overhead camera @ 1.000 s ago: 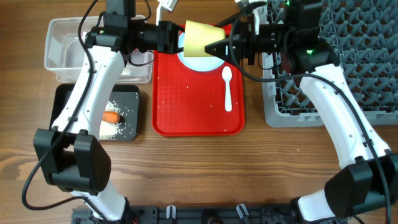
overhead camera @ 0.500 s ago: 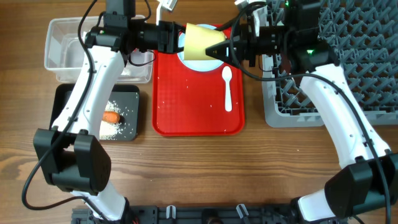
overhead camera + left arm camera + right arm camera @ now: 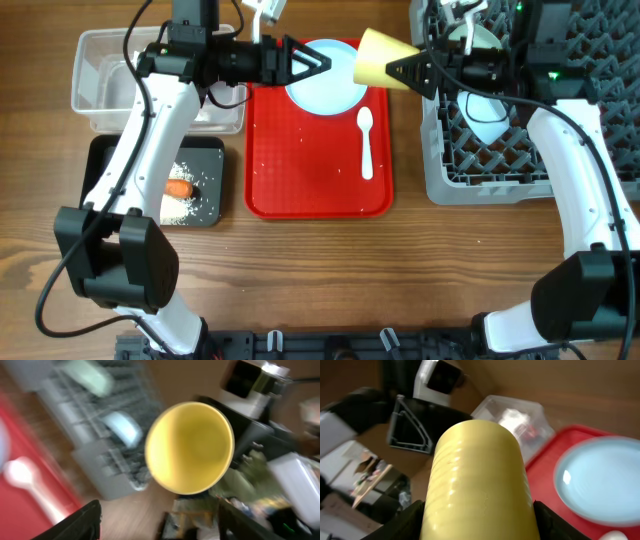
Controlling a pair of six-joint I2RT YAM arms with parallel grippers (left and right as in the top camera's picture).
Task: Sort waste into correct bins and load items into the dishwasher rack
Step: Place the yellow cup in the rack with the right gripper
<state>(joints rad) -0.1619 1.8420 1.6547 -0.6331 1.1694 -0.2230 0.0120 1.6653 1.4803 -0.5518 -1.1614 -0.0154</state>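
My right gripper [image 3: 403,68] is shut on the small yellow cup [image 3: 378,58], held on its side in the air between the red tray's right edge and the grey dishwasher rack [image 3: 560,150]. In the right wrist view the cup [image 3: 477,475] fills the gap between both fingers. My left gripper [image 3: 312,62] stands open and empty above the pale blue plate [image 3: 325,88]; its wrist view looks into the cup's mouth [image 3: 190,447], which is apart from it. The white spoon [image 3: 366,140] lies on the tray. Two pale bowls [image 3: 486,118] sit in the rack. An orange carrot [image 3: 178,186] and rice lie in the black tray [image 3: 105,160].
The flat red tray [image 3: 300,170] lies in the middle, speckled with rice grains. The clear tub [image 3: 100,55] stands at the back left, above the black tray. The left arm stretches across both bins. The rack's upright pegs fill the right side.
My left gripper has opened and let go of the yellow cup. My right gripper has carried the cup to the right, off the plate and towards the rack.
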